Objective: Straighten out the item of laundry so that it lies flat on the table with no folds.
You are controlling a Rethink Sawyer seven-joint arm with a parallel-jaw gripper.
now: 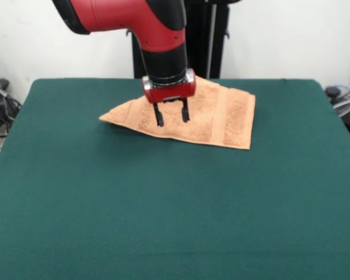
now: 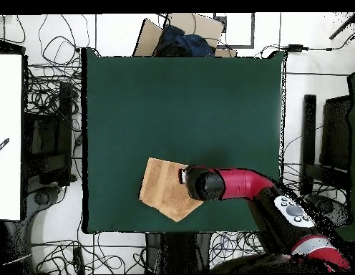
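— What's closest to us?

— Bare green worktop (image 1: 163, 221), a wide stretch of it with nothing lying there. The cloth top runs all the way across.

— And further in?

— The towel (image 1: 221, 119), peach-tan terry, sitting toward the far side of the worktop, a little off centre. It isn't flat. One side looks doubled over, so the outline comes to a point on one end and stays broad and squarish on the other. You can see a woven band running across the broad end.

— Where's the arm?

— The red and black arm (image 1: 157, 41) comes down right over the towel. Its hand (image 1: 170, 114) hangs above the pointed half, two dark fingers (image 1: 158, 115) pointing down with a plain gap between them, so it's parted and holding nothing. The tips look very close to the cloth; I can't tell whether they touch it.

— From above, anything different?

— From overhead the towel (image 2: 166, 192) lies near the worktop's (image 2: 180, 100) edge on the robot's side, an uneven shape with a corner pointing at that edge. The arm's wrist covers the hand there. Beyond the worktop, tangled cables (image 2: 48, 93) lie on the floor.
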